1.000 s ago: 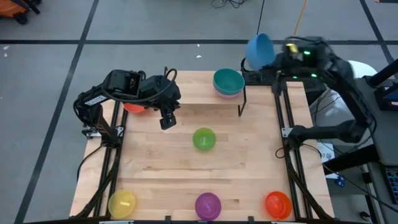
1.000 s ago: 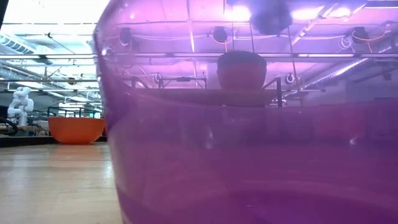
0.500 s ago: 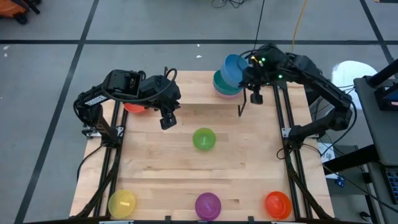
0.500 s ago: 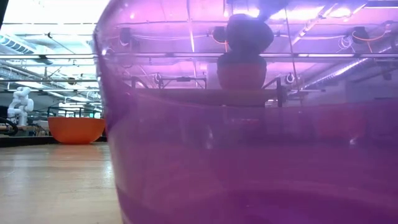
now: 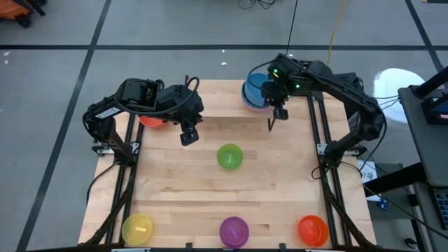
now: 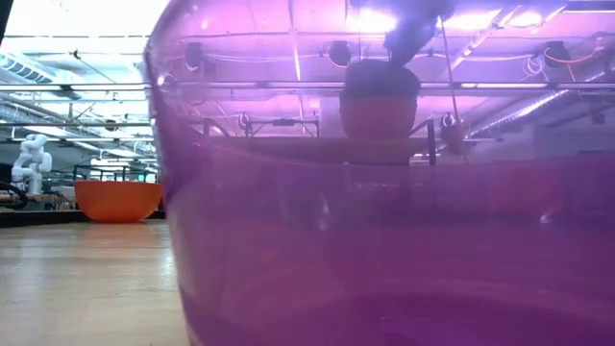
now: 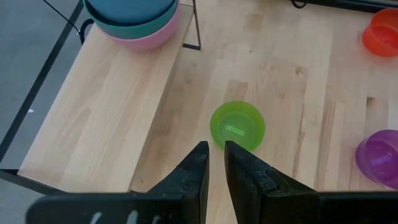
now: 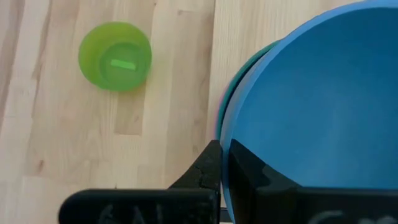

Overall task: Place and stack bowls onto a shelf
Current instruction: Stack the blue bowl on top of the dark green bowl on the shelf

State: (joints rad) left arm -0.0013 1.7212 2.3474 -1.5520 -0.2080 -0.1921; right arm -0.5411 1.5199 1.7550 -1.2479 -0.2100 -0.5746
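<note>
1. While pinching the rim of the blue bowl between nearly closed fingers, reaching over the far edge of the tabletop: the right end effector.
2. Sitting nested in the teal bowl, itself nested in the pink bowl, all three forming one stack: that blue bowl.
3. Resting at the right-hand end of the shelf, close beside one thin black leg: the stack.
4. Running along the far side of the tabletop, with the rest of its light-wood board bare: the shelf.
5. Hovering above the tabletop just in front of the shelf's left part, fingers drawn almost together with only a narrow slit between them, holding nothing: the left end effector.
6. Lying alone near the middle of the tabletop, well apart from the shelf and from both end effectors: the green bowl.
7. Showing partly from beneath the left arm, near the tabletop's far left corner: the red bowl.
8. Standing spaced out along the near edge, from left to right: the yellow bowl, the purple bowl and the orange bowl.
9. Filling most of the low view, right up against that camera: the purple bowl.
</note>
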